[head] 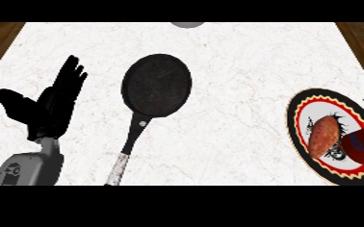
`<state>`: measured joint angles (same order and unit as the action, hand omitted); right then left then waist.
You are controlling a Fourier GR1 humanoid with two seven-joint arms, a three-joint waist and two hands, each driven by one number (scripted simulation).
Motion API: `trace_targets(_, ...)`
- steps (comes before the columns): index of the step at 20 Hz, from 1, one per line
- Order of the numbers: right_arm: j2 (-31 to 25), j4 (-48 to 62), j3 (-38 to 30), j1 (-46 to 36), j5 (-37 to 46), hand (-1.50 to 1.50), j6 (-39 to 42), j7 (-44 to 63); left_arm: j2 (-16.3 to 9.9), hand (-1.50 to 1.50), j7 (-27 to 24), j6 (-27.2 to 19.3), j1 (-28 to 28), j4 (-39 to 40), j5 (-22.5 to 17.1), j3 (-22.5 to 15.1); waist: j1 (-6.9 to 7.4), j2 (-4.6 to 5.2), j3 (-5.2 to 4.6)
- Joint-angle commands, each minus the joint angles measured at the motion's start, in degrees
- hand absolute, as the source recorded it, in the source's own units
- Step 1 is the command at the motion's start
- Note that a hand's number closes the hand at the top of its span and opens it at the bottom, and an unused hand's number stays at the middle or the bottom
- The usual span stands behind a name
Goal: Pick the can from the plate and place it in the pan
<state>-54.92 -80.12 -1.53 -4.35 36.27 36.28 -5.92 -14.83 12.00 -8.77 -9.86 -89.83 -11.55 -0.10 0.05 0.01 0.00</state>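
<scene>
The can (356, 145) lies on the plate (304, 109) at the right edge of the view, and the frame cuts it, so only a dark red part with a bluish patch shows. Its shape beyond that cannot be told. Touching its left side is an orange-brown sweet potato (323, 135), lying lengthwise on the plate. The plate has a black rim, a red ring with a pale toothed border, and a white centre with a dark drawing.

Well apart to the left, near the middle, sits the pan (156, 85), round, black and faintly scratched, with nothing in it. Its handle (128, 146) runs toward the lower edge, black near the pan and pale grey at the end.

The left hand (51, 103) shows at the left, fingers straight and up, thumb spread, holding nothing. The right hand is out of view.

The counter (235, 67) is white marble with faint veins. Brown wood shows at both upper corners, and 1 grey round object (187, 24) peeks in at the top edge.
</scene>
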Motion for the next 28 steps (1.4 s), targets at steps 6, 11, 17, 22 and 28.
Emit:
trace_targets(6,8.8,7.82,1.65,-4.52,7.84,-1.5,-3.46,-1.65,1.81,0.0,3.3,-0.81,-0.03,-3.78,2.11,0.5,0.22,0.01,0.02)
trace_targets(11,9.58,10.85,-0.85,-5.63,9.57,-1.5,-3.37,-5.43,0.4,0.0,-0.52,5.11,3.56,-1.81,0.04,3.83,0.15,-0.01,0.0)
trace_targets(17,13.68,9.2,0.96,-2.85,11.26,1.5,-3.94,-6.3,3.11,0.0,-0.19,2.55,2.91,-2.13,2.93,2.08,-0.01,-0.04,0.0)
trace_targets(22,13.56,17.84,1.58,-8.61,14.76,1.5,-9.39,-12.86,2.02,0.0,-1.82,4.93,1.36,0.74,1.19,4.45,0.62,0.17,0.03)
trace_targets(28,13.72,17.07,-1.21,-5.59,13.78,1.5,-10.74,-15.85,2.97,0.0,-1.76,4.15,1.75,0.18,3.1,3.32,0.09,0.08,0.02)
